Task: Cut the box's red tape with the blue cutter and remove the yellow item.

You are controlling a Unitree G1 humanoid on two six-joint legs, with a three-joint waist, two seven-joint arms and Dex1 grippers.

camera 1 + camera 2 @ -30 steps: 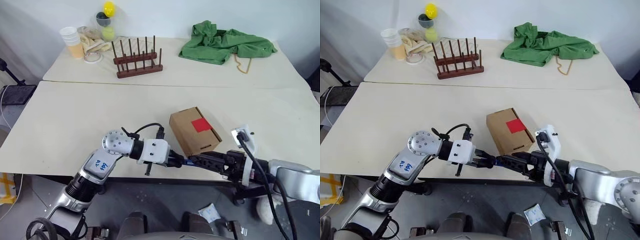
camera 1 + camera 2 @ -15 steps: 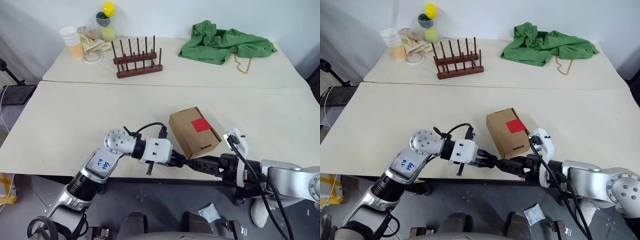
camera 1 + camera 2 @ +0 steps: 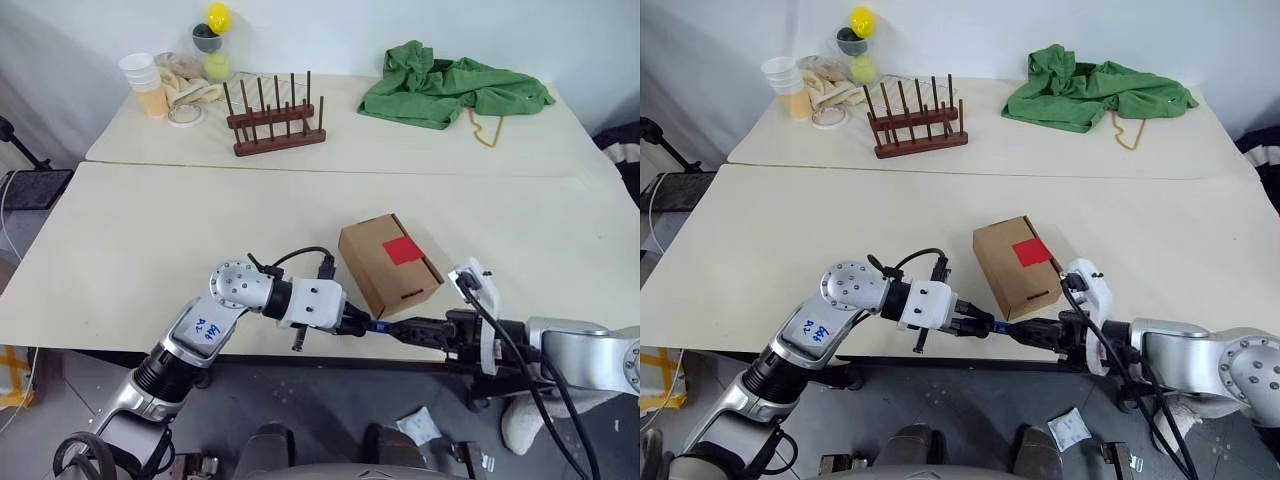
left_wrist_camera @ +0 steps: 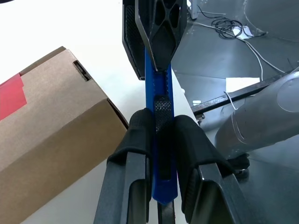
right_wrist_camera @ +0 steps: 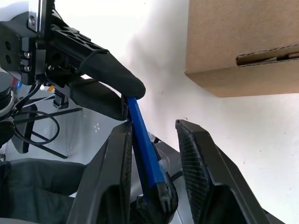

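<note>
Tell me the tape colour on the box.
Red tape on the box, clearest in left eye view.

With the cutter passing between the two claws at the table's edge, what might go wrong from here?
The left claw grips the blue cutter while the right claw straddles its far end with a gap showing; releasing early could drop it off the table edge. The box sits close beside them, so swinging the cutter might knock it.

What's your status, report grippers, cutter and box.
Left gripper shut on blue cutter. Right gripper around its far end, gap visible. Box closed, red tape uncut. Nothing blocking.
</note>
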